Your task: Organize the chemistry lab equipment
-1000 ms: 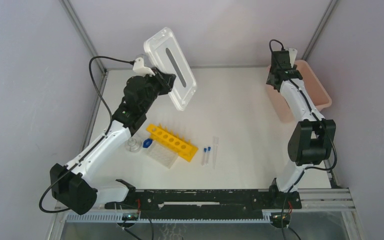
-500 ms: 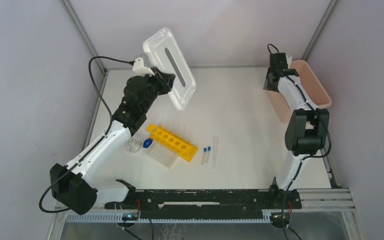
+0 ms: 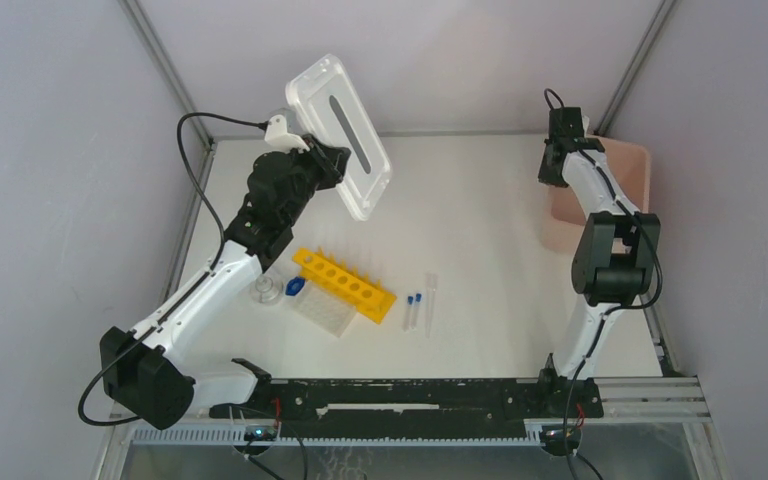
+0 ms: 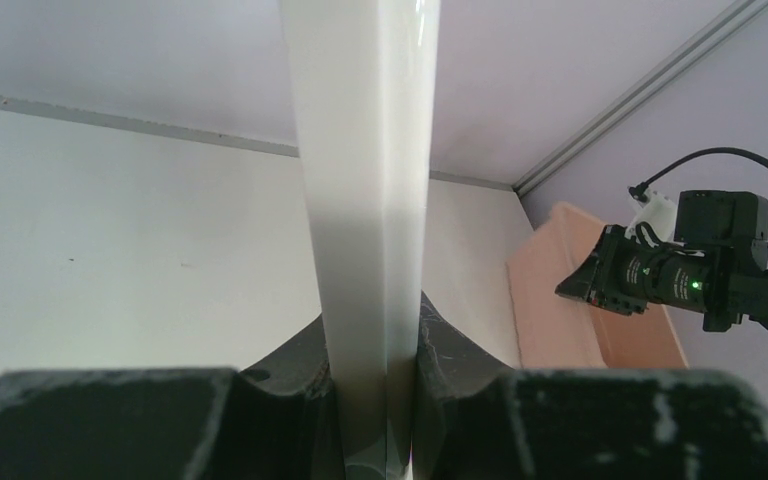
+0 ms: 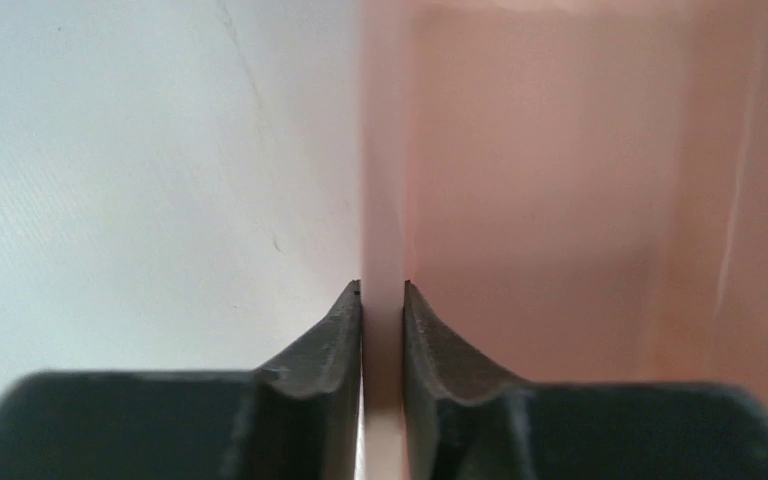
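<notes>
White surface (image 3: 480, 220): yellow tube rack (image 3: 345, 285) is laid at seven o'clock, long axis ten-to-four, nearest the left arm (image 3: 200, 290). Left jaws are clamped on the white lid (image 3: 342, 138), right jaws on the pink box (image 3: 560, 232).

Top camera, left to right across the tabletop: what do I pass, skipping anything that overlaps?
round clear glassware → yellow tube rack → blue-capped vials → thin clear tube → pink box

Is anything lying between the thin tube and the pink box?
Nothing visible: the table between tube and box is bare. The lid is off, held by the left hand.
</notes>
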`<state>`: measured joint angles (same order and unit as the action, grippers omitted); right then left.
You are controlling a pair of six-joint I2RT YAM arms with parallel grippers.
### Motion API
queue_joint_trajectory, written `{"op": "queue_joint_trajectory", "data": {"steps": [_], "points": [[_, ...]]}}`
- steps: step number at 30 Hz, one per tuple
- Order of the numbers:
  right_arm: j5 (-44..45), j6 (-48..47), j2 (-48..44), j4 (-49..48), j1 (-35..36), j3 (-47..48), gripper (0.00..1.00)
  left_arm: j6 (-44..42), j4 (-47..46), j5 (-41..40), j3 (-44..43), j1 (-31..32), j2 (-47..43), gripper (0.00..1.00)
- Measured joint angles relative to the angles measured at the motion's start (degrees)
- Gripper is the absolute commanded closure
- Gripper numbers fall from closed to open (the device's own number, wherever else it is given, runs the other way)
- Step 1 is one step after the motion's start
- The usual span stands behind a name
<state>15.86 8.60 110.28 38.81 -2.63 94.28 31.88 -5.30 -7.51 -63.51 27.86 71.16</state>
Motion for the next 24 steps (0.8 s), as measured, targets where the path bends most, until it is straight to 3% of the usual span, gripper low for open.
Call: {"op": "queue_joint_trajectory", "data": {"steps": [3,8,24], "points": [[-0.2,0.85,0.11,0.13,0.81,0.09,0.89,-0.02,0.0,-0.48,0.0,0.0,0.0,1.0],[-0.76,0.07,0.11,-0.39,3.21,0.07,0.9,-0.52,0.31,-1.88,-0.04,0.0,0.0,1.0],[-2.67,0.79,1.2,-0.83,24.68,2.12,0.95,-2.97,5.95,-10.4,-1.03,0.0,-3.69,1.0]]}}
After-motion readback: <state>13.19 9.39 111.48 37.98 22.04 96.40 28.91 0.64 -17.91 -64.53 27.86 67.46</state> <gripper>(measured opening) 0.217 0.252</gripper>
